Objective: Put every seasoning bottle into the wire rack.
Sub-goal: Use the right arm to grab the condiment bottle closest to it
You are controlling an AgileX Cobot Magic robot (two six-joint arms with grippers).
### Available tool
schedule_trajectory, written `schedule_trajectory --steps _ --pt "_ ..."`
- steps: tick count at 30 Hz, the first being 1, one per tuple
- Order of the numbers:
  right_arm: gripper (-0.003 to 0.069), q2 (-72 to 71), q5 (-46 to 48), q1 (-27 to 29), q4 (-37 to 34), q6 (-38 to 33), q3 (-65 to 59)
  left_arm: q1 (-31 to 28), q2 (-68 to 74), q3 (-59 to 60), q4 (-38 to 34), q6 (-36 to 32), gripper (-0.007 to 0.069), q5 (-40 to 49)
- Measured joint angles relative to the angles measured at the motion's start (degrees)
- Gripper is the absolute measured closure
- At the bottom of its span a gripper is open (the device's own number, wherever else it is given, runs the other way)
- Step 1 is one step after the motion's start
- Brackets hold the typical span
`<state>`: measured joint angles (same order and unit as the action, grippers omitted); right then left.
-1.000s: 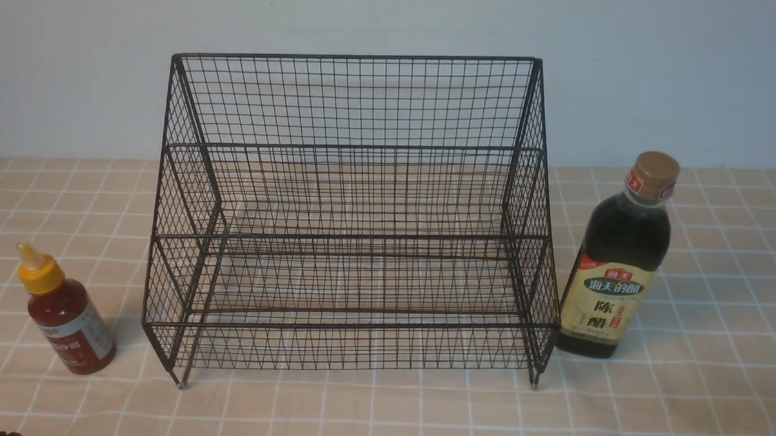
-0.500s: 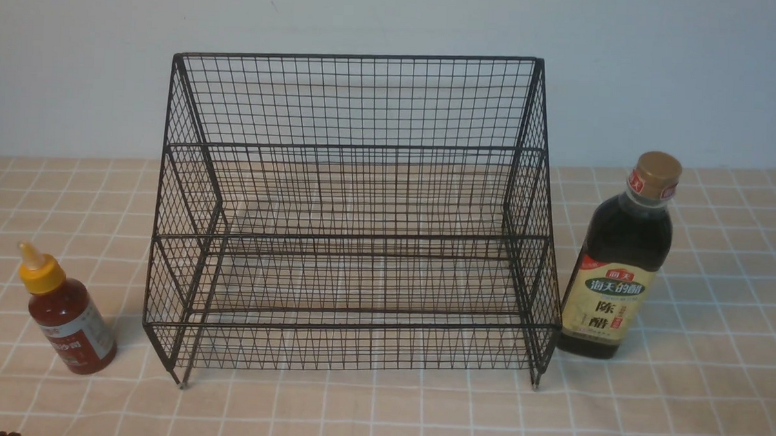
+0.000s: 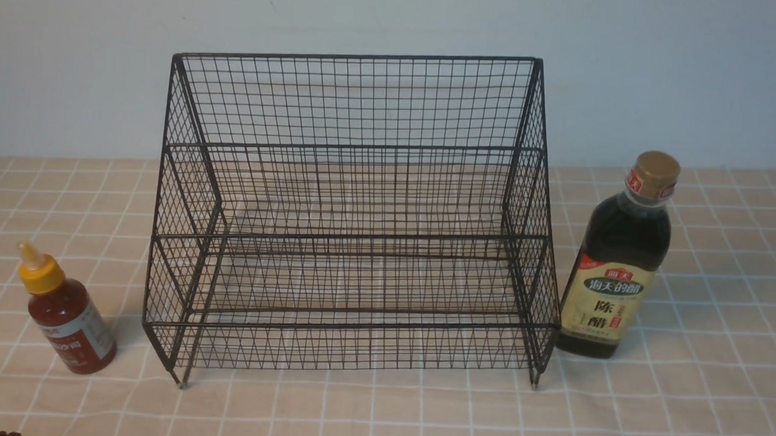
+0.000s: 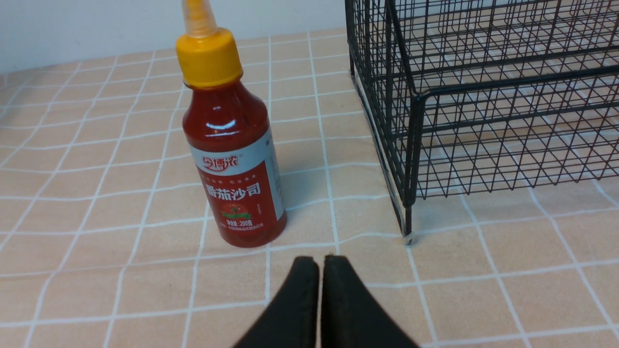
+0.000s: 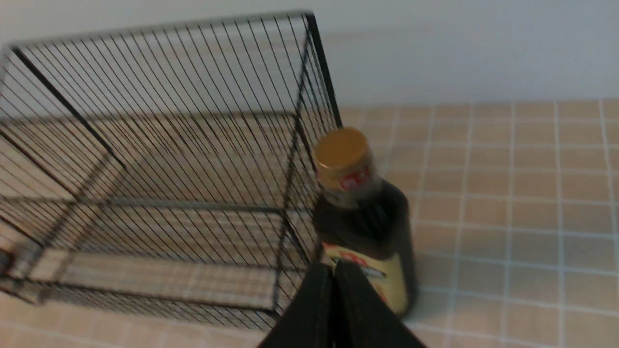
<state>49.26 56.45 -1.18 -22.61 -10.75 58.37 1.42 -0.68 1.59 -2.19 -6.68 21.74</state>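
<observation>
looks like the start: red bottle (image 3: 68,320) and dark bottle (image 3: 619,265) outside the wire rack (image 3: 355,233), left tool (image 4: 319,263) and right tool (image 5: 333,268) pinched together, empty; must open to grab.

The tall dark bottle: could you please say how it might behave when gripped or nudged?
The tall dark bottle looks nearly full, so probably heavy. Standing tall, it may tip if pushed near its gold cap. Its smooth body could slip in a light grip.
</observation>
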Motion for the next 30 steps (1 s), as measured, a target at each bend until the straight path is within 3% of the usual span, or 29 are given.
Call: schedule_trajectory --steps 4,10,20,21,24,27,30 --pt "0.0666 12.61 7.22 0.00 7.36 0.73 9.99 0.00 0.00 0.00 0.00 0.00 0.0631 0.00" --pt "0.0596 26.02 13.93 -2.02 8.34 3.53 22.66 0.00 0.00 0.00 0.00 0.00 0.0631 0.00" --pt "0.0165 36.90 13.97 -14.89 18.15 7.82 28.92 0.00 0.00 0.00 0.00 0.00 0.0631 0.00" --pt "0.0165 36.90 13.91 -14.89 18.41 7.82 28.92 0.00 0.00 0.00 0.00 0.00 0.0631 0.00" --pt "0.0067 39.13 13.08 -16.08 21.82 9.08 28.92 0.00 0.00 0.00 0.00 0.00 0.0631 0.00" --pt "0.0053 41.17 11.97 -16.08 23.02 9.63 28.92 0.00 0.00 0.00 0.00 0.00 0.0631 0.00" --pt "0.0083 42.61 11.89 -16.08 23.15 9.67 28.92 0.00 0.00 0.00 0.00 0.00 0.0631 0.00"
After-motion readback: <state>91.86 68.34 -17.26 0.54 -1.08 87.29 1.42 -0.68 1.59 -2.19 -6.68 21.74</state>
